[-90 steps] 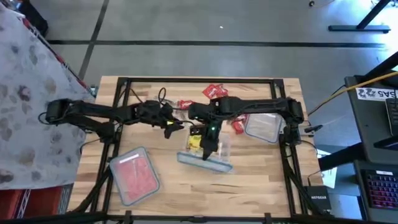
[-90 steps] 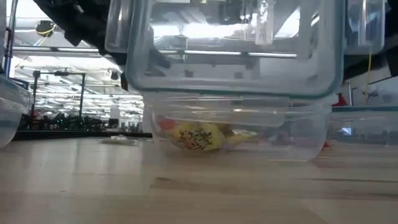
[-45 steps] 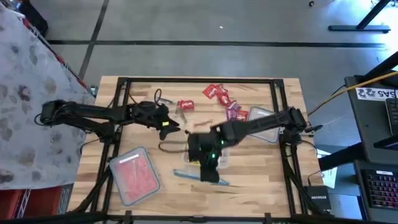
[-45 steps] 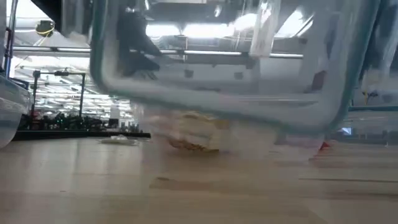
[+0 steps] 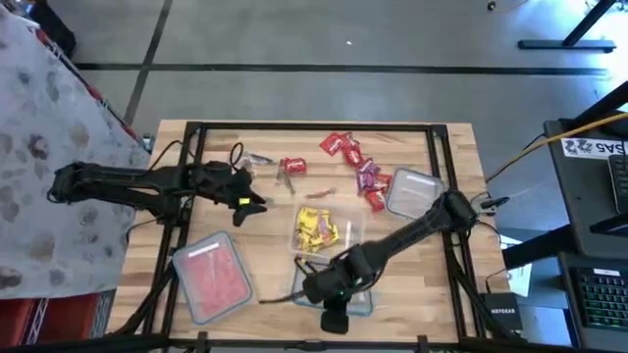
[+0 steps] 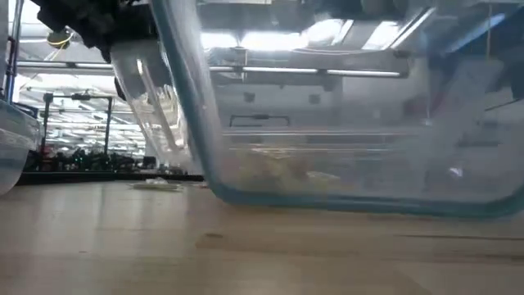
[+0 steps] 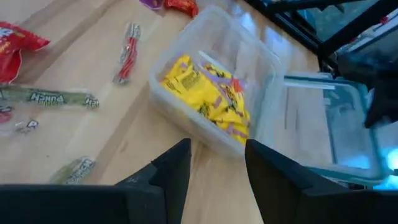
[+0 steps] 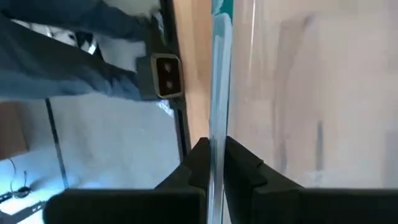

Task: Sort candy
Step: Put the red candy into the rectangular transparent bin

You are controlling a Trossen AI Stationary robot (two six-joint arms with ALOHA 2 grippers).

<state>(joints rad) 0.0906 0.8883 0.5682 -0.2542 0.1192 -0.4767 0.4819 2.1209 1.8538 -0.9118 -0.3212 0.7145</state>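
Right tool [image 8: 211, 163] pinching clear lid [image 5: 339, 294] by edge, near yellow-candy container [image 5: 319, 231], having taken it off. Left tool [image 7: 214, 165] hovering open beside container. Loose candy [image 5: 343, 145] lying beyond container on worktop [image 5: 412, 284].

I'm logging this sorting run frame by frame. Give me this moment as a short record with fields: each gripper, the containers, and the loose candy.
right gripper: at the table's near edge, shut on the clear lid, which it pinches by the rim
left gripper: open, hovering left of the yellow-candy container
yellow-candy container: mid-table, uncovered, holding yellow candy
red-candy container: near left, filled with red pieces
third container: right side; contents not clear
loose candy: red and purple pieces scattered at the far side, unsorted
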